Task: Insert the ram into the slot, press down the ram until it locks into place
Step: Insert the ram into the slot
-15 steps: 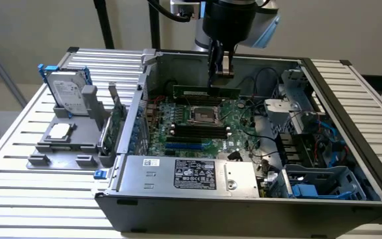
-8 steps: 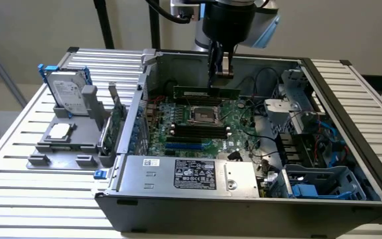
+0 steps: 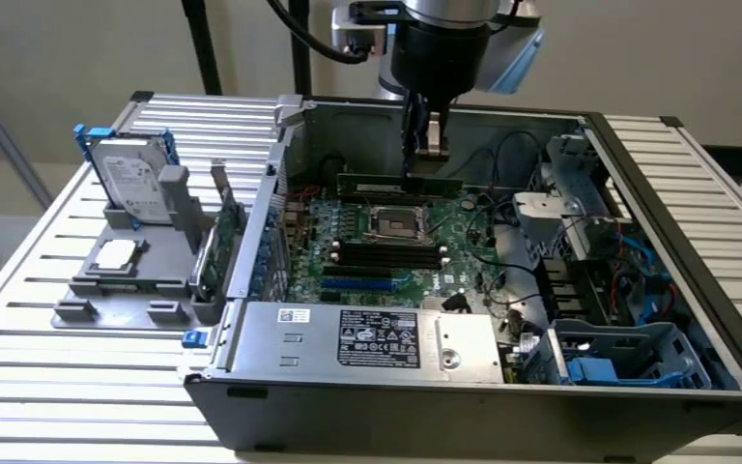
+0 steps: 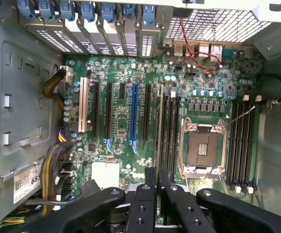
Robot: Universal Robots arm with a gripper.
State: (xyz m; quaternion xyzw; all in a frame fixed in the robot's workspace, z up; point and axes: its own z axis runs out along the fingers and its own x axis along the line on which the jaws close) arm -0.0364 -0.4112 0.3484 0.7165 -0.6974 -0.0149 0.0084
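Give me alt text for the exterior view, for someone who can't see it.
A robot arm's black gripper holds a long thin green RAM stick over the large green motherboard inside an open grey metal computer case. The case lies on a slatted metal table; long narrow black plastic memory slots sit empty beside the processor socket.

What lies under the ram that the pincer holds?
The green motherboard and long black slots beside the processor socket lie below the ram, gripped by the shut pincer. The ram hides what is directly beneath it.
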